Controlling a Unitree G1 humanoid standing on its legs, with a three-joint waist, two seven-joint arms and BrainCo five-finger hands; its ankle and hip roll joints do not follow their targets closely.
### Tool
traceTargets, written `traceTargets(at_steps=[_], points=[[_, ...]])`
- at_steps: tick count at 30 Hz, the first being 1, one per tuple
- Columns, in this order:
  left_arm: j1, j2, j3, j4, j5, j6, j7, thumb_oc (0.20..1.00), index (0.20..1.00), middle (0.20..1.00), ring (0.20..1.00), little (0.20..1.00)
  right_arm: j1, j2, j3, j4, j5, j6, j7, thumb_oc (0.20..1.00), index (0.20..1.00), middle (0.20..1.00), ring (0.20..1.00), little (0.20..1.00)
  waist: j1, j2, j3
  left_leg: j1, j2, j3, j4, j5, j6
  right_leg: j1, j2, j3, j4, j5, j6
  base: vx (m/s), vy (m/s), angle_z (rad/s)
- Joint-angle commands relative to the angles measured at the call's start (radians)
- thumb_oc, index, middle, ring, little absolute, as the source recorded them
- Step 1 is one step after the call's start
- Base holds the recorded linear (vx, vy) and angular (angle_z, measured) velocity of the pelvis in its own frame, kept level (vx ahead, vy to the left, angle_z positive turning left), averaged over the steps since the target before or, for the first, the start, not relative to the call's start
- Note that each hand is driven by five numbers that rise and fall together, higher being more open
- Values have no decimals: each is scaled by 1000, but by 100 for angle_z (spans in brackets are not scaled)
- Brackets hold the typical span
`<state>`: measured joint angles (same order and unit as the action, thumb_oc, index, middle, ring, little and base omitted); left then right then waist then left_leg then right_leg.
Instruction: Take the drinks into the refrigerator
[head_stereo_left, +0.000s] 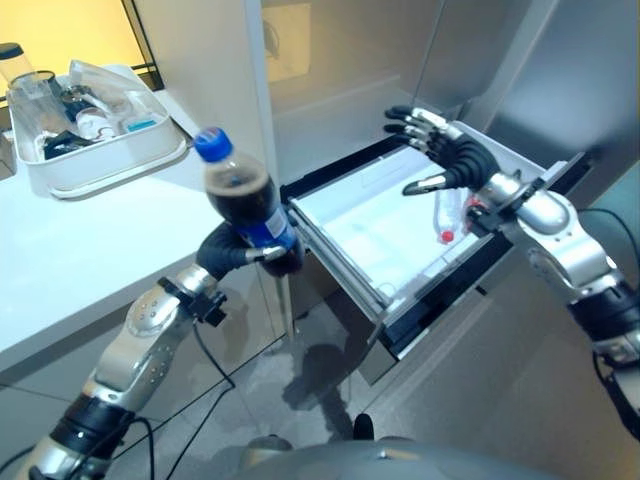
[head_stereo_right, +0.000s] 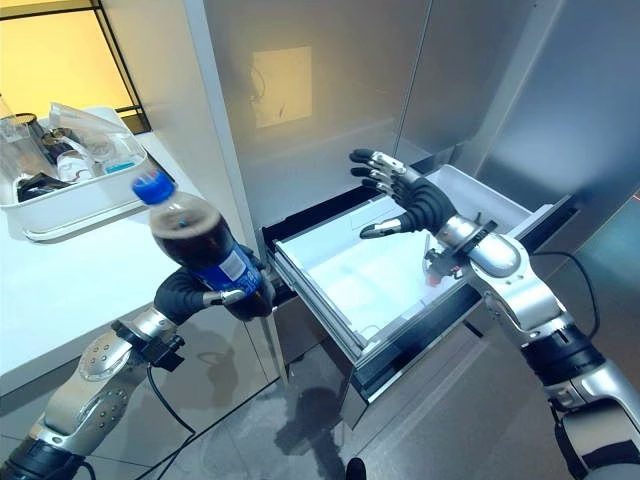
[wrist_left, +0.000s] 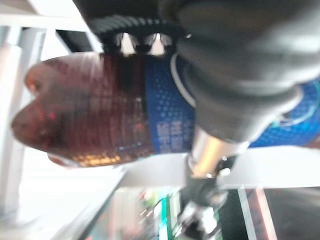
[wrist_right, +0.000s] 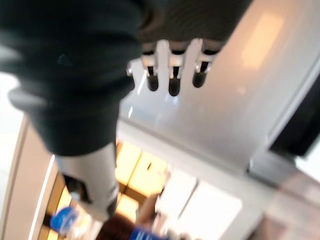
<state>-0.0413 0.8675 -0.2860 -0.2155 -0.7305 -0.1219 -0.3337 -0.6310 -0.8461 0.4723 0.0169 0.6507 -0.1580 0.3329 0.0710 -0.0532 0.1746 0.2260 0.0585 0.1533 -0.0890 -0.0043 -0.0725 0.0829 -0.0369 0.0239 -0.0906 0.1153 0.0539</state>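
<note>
A dark cola bottle (head_stereo_left: 243, 199) with a blue cap and blue label is held upright, a little tilted, in my left hand (head_stereo_left: 232, 251), which is shut round its lower half just left of the pulled-out white refrigerator drawer (head_stereo_left: 360, 235). In the left wrist view the cola bottle (wrist_left: 105, 115) lies under my curled fingers (wrist_left: 235, 95). My right hand (head_stereo_left: 455, 152) hovers open over the drawer's far right part, fingers spread. A clear bottle with a red cap (head_stereo_left: 447, 218) lies in the drawer below that hand.
A white tray (head_stereo_left: 95, 160) with clear containers and utensils stands on the white counter (head_stereo_left: 70, 260) at the left. Steel refrigerator panels (head_stereo_right: 330, 90) rise behind the drawer. The drawer's dark front edge (head_stereo_left: 440, 290) juts toward me.
</note>
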Motion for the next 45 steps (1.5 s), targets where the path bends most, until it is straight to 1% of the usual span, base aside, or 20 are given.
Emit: traceTargets(at_steps=[1, 3, 6, 8, 11, 13, 17, 18, 19, 23, 27, 32, 34, 37, 38, 39, 40, 41, 42, 45], points=[[-159, 25, -16, -72, -41, -68, -27, 200, 200, 200, 200, 200, -98, -60, 52, -9, 61, -4, 22, 1000, 1000, 1000, 1000, 1000, 18, 14, -47, 3, -25, -81, 3, -66, 33, 15, -13, -69, 135, -110, 51, 0, 0, 0], [-196, 75, -62, -85, -21, -57, -44, 200, 200, 200, 200, 200, -111, -55, 88, -20, 80, 8, 38, 1000, 1000, 1000, 1000, 1000, 15, 15, -47, 4, -23, -82, 2, -65, 32, 15, -12, -68, 136, -111, 52, 0, 0, 0], [-246, 100, -124, -79, -15, -53, -49, 200, 200, 200, 200, 200, -107, -23, 117, -22, 133, 25, 52, 1000, 1000, 1000, 1000, 1000, 14, 17, -46, 4, -23, -81, 2, -65, 31, 16, -11, -70, 137, -111, 53, 0, 0, 0], [-293, 117, -174, -91, 14, -54, -51, 200, 200, 200, 200, 200, -96, 10, 152, -50, 215, 59, 73, 1000, 1000, 1000, 1000, 1000, 11, 19, -43, 4, -23, -81, 3, -64, 31, 14, -12, -69, 138, -111, 54, 0, 0, 0], [-317, 123, -203, -94, 31, -59, -49, 200, 200, 200, 200, 200, -99, 22, 184, -74, 249, 77, 95, 1000, 1000, 1000, 1000, 1000, 11, 19, -42, 4, -24, -80, 3, -64, 31, 13, -12, -69, 140, -111, 54, 0, 0, 0], [-327, 120, -221, -86, 36, -62, -44, 200, 200, 200, 200, 200, -100, 28, 218, -119, 295, 97, 116, 1000, 1000, 1000, 1000, 1000, 9, 20, -41, 4, -24, -80, 3, -65, 31, 13, -12, -69, 140, -112, 54, 0, 0, 0], [-338, 113, -246, -73, 56, -68, -37, 200, 200, 200, 200, 200, -108, 35, 268, -215, 368, 109, 149, 1000, 1000, 1000, 1000, 1000, 10, 23, -39, 2, -25, -80, 3, -64, 32, 13, -13, -71, 140, -114, 57, -1, 0, -1], [-342, 116, -253, -73, 66, -69, -36, 200, 200, 200, 200, 200, -109, 49, 287, -245, 396, 119, 165, 1000, 1000, 1000, 1000, 1000, 11, 25, -38, 2, -26, -79, 3, -64, 32, 13, -14, -70, 139, -113, 57, 0, 0, 0], [-342, 116, -253, -73, 66, -69, -36, 200, 200, 200, 200, 200, -109, 48, 287, -245, 396, 119, 165, 1000, 1000, 1000, 1000, 1000, 11, 25, -38, 3, -26, -79, 3, -64, 32, 13, -14, -70, 139, -113, 57, 0, 0, 0], [-341, 95, -250, -44, 96, -76, -34, 200, 200, 200, 200, 200, -93, 100, 302, -279, 434, 134, 175, 1000, 1000, 1000, 1000, 1000, 15, 25, -36, 2, -26, -78, 3, -64, 33, 12, -16, -70, 142, -113, 57, 0, 0, 0], [-336, 77, -238, -30, 113, -81, -28, 200, 200, 200, 200, 200, -94, 172, 330, -302, 458, 154, 186, 1000, 1000, 1000, 1000, 1000, 21, 27, -32, 0, -27, -79, 4, -64, 35, 10, -16, -68, 143, -113, 56, 0, 0, 0], [-314, 59, -225, -25, 120, -77, -32, 200, 200, 200, 200, 200, -99, 220, 326, -323, 458, 142, 180, 1000, 1000, 1000, 1000, 1000, 25, 28, -31, 0, -26, -78, 4, -64, 35, 11, -18, -66, 142, -115, 54, 0, 0, 0], [-302, 52, -214, -17, 133, -75, -30, 200, 200, 200, 200, 200, -100, 258, 315, -321, 456, 134, 165, 1000, 1000, 1000, 1000, 1000, 29, 29, -30, -1, -27, -78, 4, -64, 36, 11, -18, -65, 142, -115, 54, 0, 0, 0], [-301, 45, -210, -9, 137, -72, -30, 200, 200, 200, 200, 200, -106, 280, 309, -317, 446, 130, 159, 1000, 1000, 1000, 1000, 1000, 31, 29, -30, -1, -27, -77, 4, -64, 37, 11, -18, -66, 141, -114, 54, 0, 0, 0], [-298, 39, -208, -6, 142, -70, -28, 200, 200, 200, 200, 200, -105, 302, 301, -306, 435, 122, 148, 1000, 1000, 1000, 1000, 1000, 34, 29, -31, -3, -27, -76, 5, -63, 37, 9, -19, -67, 142, -113, 53, 0, 0, 0], [-298, 39, -208, -6, 142, -70, -28, 200, 200, 200, 200, 200, -105, 303, 301, -306, 435, 122, 148, 1000, 1000, 1000, 1000, 1000, 34, 29, -31, -3, -27, -76, 5, -63, 37, 8, -19, -67, 142, -113, 53, -36, -8, -2], [-295, 34, -202, -4, 140, -67, -29, 200, 200, 200, 200, 200, -108, 323, 295, -298, 423, 119, 143, 1000, 1000, 1000, 1000, 1000, 36, 27, -30, -10, -28, -75, 4, -52, 37, 1, -19, -65, 141, -104, 52, 0, 0, 0], [-294, 34, -202, -4, 140, -67, -29, 200, 200, 200, 200, 200, -107, 323, 295, -298, 423, 119, 143, 1000, 1000, 1000, 1000, 1000, 36, 29, -30, -3, -26, -76, 4, -62, 37, 7, -18, -66, 141, -113, 53, -39, -13, -3], [-294, 31, -201, -8, 140, -65, -31, 200, 200, 200, 200, 200, -103, 335, 292, -289, 416, 119, 140, 1000, 1000, 1000, 1000, 1000, 37, 26, -31, -11, -28, -75, 4, -52, 37, 0, -19, -65, 141, -104, 51, 0, 0, 0], [-285, 32, -195, -15, 134, -61, -40, 200, 200, 200, 200, 200, -101, 340, 295, -293, 400, 126, 146, 1000, 1000, 1000, 1000, 1000, 38, 25, -31, -11, -27, -76, 3, -51, 37, 1, -18, -64, 140, -104, 50, -11, -4, -1]])
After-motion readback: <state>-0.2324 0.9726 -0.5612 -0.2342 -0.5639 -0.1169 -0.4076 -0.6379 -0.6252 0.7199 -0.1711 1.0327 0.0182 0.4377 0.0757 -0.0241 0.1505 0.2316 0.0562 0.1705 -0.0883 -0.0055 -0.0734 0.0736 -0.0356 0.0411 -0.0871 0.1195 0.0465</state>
